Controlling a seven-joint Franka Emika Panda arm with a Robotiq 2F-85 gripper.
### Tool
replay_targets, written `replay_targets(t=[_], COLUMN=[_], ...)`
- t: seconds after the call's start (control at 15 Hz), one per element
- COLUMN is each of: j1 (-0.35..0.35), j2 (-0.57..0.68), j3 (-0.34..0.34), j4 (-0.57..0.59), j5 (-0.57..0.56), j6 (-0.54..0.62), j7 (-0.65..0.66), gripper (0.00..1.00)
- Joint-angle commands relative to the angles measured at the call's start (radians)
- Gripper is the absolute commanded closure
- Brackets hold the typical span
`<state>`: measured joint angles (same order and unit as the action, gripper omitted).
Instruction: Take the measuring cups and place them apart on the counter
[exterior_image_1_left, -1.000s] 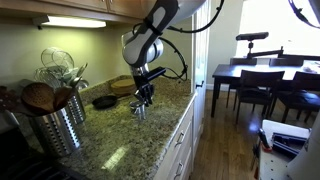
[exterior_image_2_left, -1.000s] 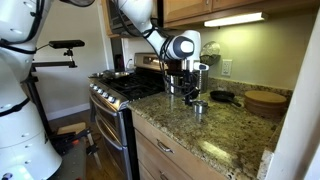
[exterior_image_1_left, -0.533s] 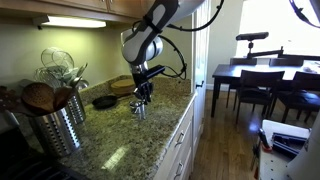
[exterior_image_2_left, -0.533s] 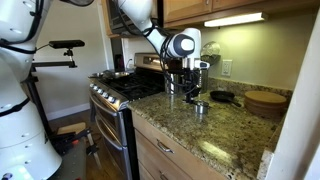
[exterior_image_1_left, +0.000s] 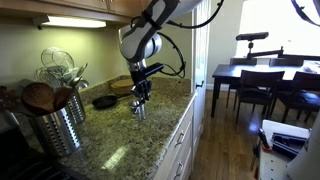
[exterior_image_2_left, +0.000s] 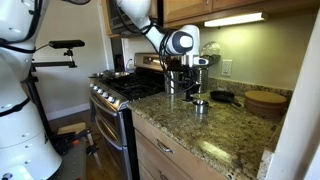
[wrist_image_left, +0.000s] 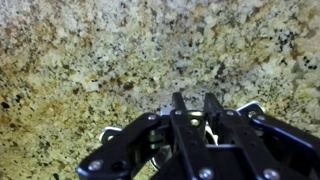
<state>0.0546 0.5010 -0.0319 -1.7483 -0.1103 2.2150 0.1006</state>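
Note:
My gripper (exterior_image_1_left: 140, 96) hangs over the granite counter (exterior_image_1_left: 120, 145), seen in both exterior views (exterior_image_2_left: 197, 93). The shiny measuring cups (exterior_image_1_left: 139, 110) sit right under its fingertips, at or just above the counter surface (exterior_image_2_left: 225, 132); they also show in the exterior view (exterior_image_2_left: 199, 104). In the wrist view the two fingers (wrist_image_left: 195, 100) stand close together, shut on the measuring cups, whose silver edges (wrist_image_left: 110, 133) stick out on both sides beneath the jaws. The speckled counter (wrist_image_left: 100, 50) fills the wrist view beyond them.
A black skillet (exterior_image_1_left: 104, 101) (exterior_image_2_left: 222, 97) lies behind the gripper near the wall. A ribbed steel utensil canister (exterior_image_1_left: 58, 125) stands at one end. A wooden bowl (exterior_image_2_left: 265, 100), a stove (exterior_image_2_left: 125, 88) and a dark dining table (exterior_image_1_left: 260, 75) are nearby.
The gripper has risen slightly, and the measuring cups have come up a little with it. Nothing else has moved.

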Motion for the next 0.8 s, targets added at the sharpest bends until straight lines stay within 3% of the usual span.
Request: replay_targets(t=[0.0, 0.73], j1=[0.011, 0.019], j2=[-0.060, -0.151], j3=[-0.009, 0.034], j4=[-0.049, -0.136], j5=[-0.024, -0.009], j6=[-0.003, 0.007], j7=[0.022, -0.015], gripper=[0.88, 0.88])
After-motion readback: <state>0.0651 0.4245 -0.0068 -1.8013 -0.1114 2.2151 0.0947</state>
